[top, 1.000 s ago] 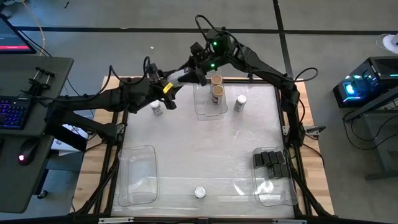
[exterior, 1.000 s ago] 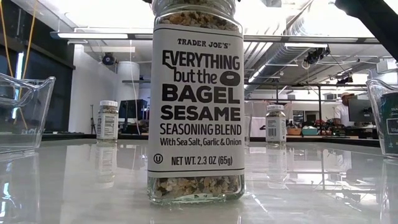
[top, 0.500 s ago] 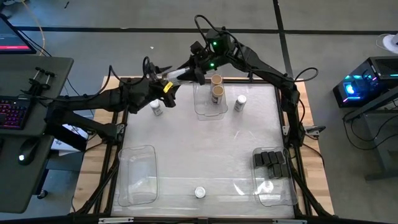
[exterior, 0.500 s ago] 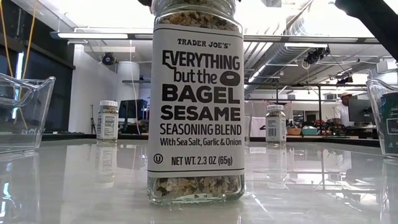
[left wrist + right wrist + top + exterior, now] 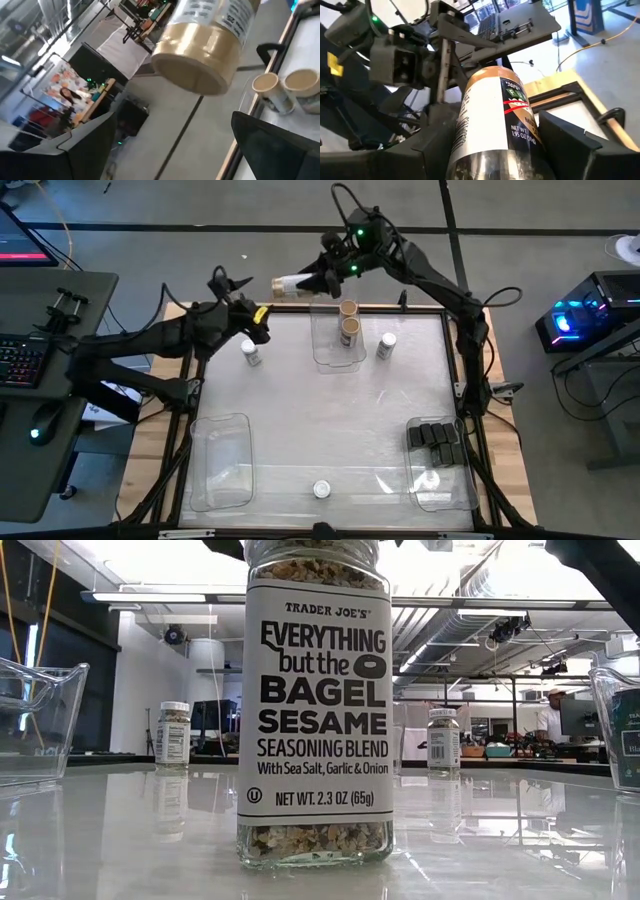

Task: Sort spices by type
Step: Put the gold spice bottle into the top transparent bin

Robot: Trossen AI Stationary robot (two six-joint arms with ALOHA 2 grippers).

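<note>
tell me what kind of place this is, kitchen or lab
Most likely a robotics lab or open workshop, not a kitchen: exposed ceiling ducts, a desk with a backlit keyboard beside the table, and a person at a monitor in back.

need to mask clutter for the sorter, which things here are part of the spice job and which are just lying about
Part of the job:
- tan-lidded jar held by the right gripper
- two tan-lidded jars in the far bin
- white-lidded jars
- black boxes
- left gripper, open

Lying about:
- keyboard
- mouse
- empty near-left bin
</note>
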